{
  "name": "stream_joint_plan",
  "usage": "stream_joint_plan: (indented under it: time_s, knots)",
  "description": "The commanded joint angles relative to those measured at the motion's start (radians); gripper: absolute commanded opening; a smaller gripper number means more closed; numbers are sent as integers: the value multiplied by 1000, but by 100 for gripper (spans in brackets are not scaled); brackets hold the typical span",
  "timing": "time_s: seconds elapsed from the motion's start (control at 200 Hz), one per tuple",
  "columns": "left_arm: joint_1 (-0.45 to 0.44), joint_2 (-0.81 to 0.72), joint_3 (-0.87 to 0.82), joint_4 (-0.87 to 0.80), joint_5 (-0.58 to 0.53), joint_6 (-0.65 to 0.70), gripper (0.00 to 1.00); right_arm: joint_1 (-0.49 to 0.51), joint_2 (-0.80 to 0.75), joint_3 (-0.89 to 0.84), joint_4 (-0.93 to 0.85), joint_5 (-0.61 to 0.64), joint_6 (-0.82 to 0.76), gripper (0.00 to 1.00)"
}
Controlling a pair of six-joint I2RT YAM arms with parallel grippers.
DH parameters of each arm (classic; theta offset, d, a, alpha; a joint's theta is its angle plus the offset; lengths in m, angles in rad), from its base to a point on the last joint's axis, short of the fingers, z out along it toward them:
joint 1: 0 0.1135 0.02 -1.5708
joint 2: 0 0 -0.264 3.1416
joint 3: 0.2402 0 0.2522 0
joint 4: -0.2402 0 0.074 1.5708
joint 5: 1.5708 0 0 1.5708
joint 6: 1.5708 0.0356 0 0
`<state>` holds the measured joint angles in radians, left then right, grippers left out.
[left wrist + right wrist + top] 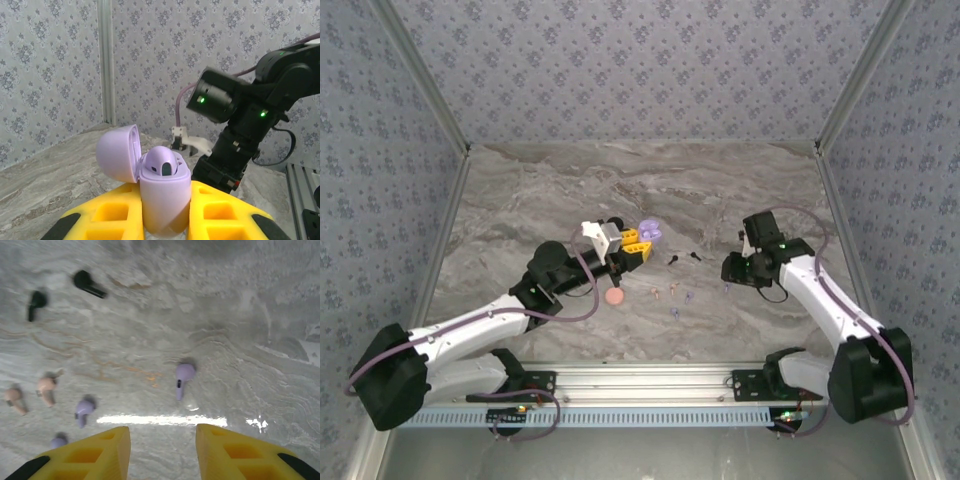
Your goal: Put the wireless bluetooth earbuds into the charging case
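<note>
Near edge: a silver metal rail [650,378] runs along 6 o'clock of the grey marble-patterned tabletop [520,190], with both arm bases on it.
Disc: a small round salmon-pink disc [615,297] lies flat at 6 o'clock from the left tool [632,244], apart from it.
Middle cluster: two tiny pinkish-pale stemmed earbuds [657,293] lie side by side at 4 o'clock from the left tool. Two small lilac stemmed earbuds [688,296] lie at 3 and 5 o'clock from that pair, none touching.
Lone bud: a single lilac earbud [183,377] lies on the tabletop ahead of the right tool [162,440], in line with its gap and untouched.
Right tool: released; its yellow fingers [90,455] stand apart above the tabletop with nothing between them.
Black buds: two black stemmed earbuds [674,260] lie between the two tools, at 9 o'clock from the right one.
Left tool: clenched on the lilac rounded plastic charging case [162,195], a yellow finger pressing each side.
Case: held upright, its hinged lid [117,152] swung open toward 10 o'clock in the wrist view. A lilac rounded shape sits in its mouth; I cannot tell whether it is a seated bud.
Far side: blue-grey patterned walls [640,60] at 12 o'clock.
</note>
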<state>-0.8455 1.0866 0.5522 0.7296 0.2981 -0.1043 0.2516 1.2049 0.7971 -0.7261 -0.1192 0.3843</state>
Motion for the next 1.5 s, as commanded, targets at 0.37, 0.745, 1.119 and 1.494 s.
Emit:
stream_joint_plan:
  time_s: [0.37, 0.745, 1.119, 1.494]
  knots:
    - [-7, -10, -3, 25, -4, 16, 0, 1, 237, 15, 75, 52, -40, 38]
    - [-6, -13, -3, 19, -5, 19, 0, 32, 333, 48, 104, 79, -41, 36]
    - [-7, -17, -6, 8, -9, 24, 0, 66, 409, 70, 100, 112, -43, 30]
    - [-6, -9, -7, 20, -8, 17, 0, 115, 253, 110, 30, 143, -39, 23]
